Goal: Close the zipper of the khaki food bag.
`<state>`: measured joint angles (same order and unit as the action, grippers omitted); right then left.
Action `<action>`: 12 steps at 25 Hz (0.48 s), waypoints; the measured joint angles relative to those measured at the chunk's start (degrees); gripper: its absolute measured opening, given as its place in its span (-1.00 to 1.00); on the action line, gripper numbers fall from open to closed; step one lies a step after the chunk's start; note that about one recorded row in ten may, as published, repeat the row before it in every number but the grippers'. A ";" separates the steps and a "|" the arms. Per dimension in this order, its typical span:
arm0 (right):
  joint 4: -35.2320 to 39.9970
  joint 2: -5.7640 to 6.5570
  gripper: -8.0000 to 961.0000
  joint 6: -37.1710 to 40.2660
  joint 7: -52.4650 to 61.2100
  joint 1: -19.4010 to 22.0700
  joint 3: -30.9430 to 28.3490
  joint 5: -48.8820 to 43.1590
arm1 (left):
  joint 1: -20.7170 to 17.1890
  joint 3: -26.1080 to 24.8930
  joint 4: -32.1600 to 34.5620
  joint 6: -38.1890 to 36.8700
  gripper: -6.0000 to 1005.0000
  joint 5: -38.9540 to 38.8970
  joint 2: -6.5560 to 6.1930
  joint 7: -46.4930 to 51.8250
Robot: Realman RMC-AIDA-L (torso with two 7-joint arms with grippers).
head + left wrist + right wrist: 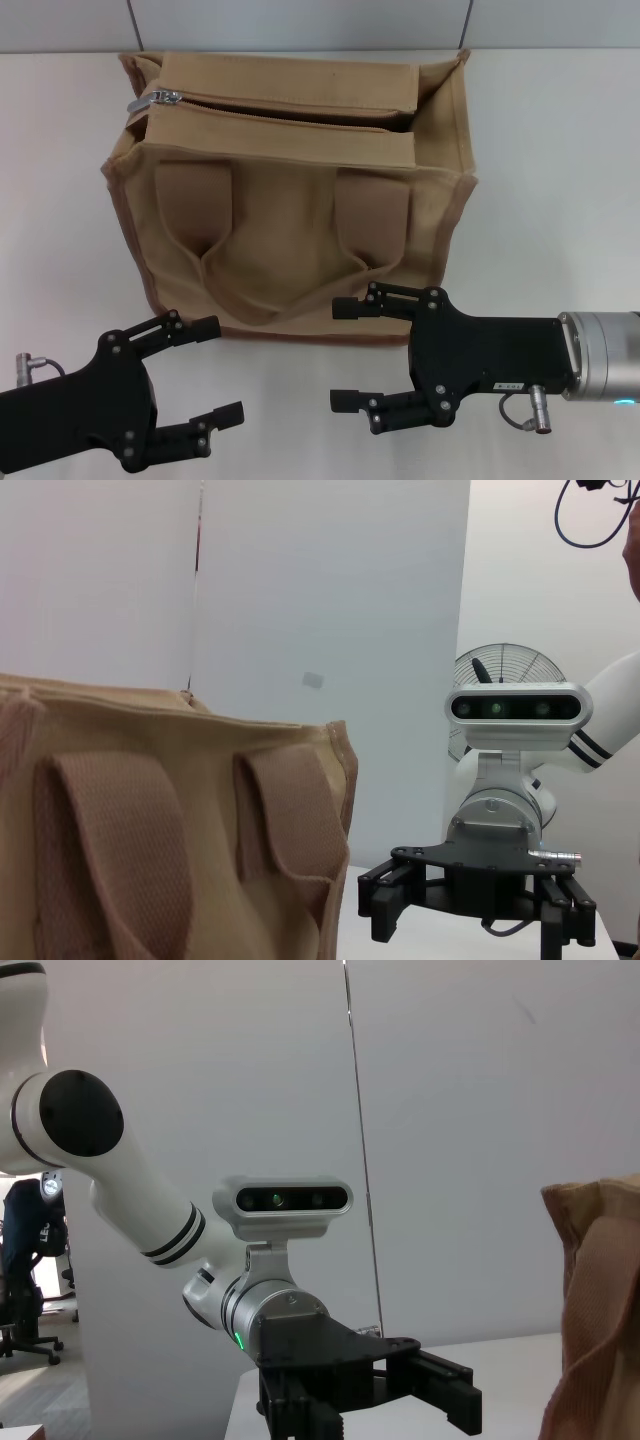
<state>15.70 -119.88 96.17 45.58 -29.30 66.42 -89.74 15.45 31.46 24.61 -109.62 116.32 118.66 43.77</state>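
The khaki food bag (290, 200) stands upright on the white table, a looped handle hanging down the near side. The zipper (290, 112) runs along the top between two flaps and gapes open, widest at the right end. Its silver slider (160, 98) sits at the far left end. My left gripper (205, 372) is open, low in front of the bag's left corner. My right gripper (345, 355) is open, in front of the bag's lower right, fingers pointing left. The bag also shows in the left wrist view (170, 830) and in the right wrist view (600, 1310).
The white table (560, 150) extends to both sides of the bag, with a grey wall behind. The left wrist view shows the right gripper (475, 905) beside the bag. The right wrist view shows the left gripper (400, 1390) across the table.
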 joint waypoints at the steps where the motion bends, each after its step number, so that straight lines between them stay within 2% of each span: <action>1: -0.04 0.00 0.75 -0.01 -0.08 -0.02 0.00 0.01 | 0.00 0.00 0.00 0.00 0.65 0.00 0.00 0.00; 12: -0.18 -0.01 0.76 0.04 -0.70 -0.03 0.07 0.47 | 0.40 0.03 0.01 0.13 0.63 -0.62 -0.01 -0.07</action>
<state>15.53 -119.89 96.21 44.88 -29.33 66.49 -89.27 15.85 31.49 24.61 -109.49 115.70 118.65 43.69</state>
